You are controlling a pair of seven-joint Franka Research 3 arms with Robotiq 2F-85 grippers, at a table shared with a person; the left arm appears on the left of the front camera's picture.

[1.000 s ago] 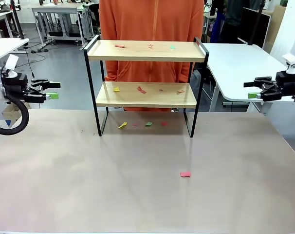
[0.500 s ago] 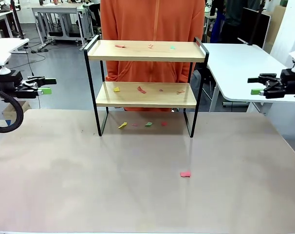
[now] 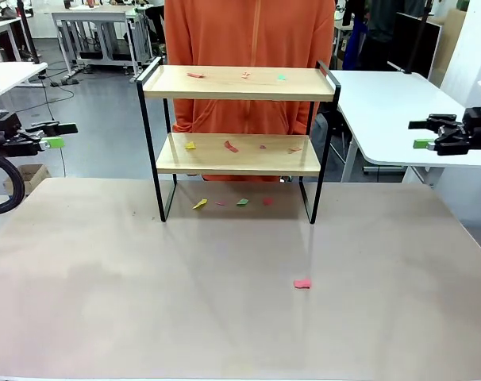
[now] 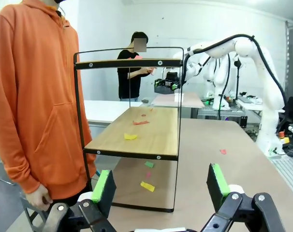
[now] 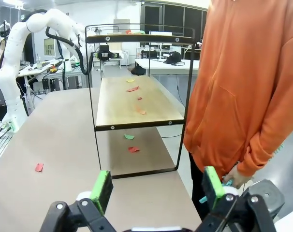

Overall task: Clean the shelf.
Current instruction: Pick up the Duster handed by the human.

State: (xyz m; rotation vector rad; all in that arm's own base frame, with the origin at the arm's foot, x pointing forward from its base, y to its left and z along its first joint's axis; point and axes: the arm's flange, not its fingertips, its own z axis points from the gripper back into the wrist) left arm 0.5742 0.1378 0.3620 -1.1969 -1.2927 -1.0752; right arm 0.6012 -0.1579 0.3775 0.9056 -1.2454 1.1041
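Note:
The shelf (image 3: 239,94) stands at the table's far middle, two light wooden boards in a thin black frame. Small coloured paper scraps (image 3: 231,147) lie on both boards, and more lie on the table under it (image 3: 242,202). A red scrap (image 3: 302,283) lies alone on the table nearer me. My left gripper (image 3: 58,135) hovers open far to the shelf's left; my right gripper (image 3: 421,134) hovers open far to its right. In the left wrist view, the open left gripper (image 4: 161,186) faces the shelf (image 4: 137,137) end-on. The right gripper (image 5: 156,186) does the same from the other end of the shelf (image 5: 129,108).
A person in an orange hoodie (image 3: 248,32) stands close behind the shelf, hands low. White tables stand at the right (image 3: 391,103) and at the far left (image 3: 6,75). The tan tabletop (image 3: 225,333) stretches wide in front of the shelf.
Both arms have drawn outward and slightly upward, the left gripper going left and the right gripper going right. Both stay open. The shelf and scraps have not moved.

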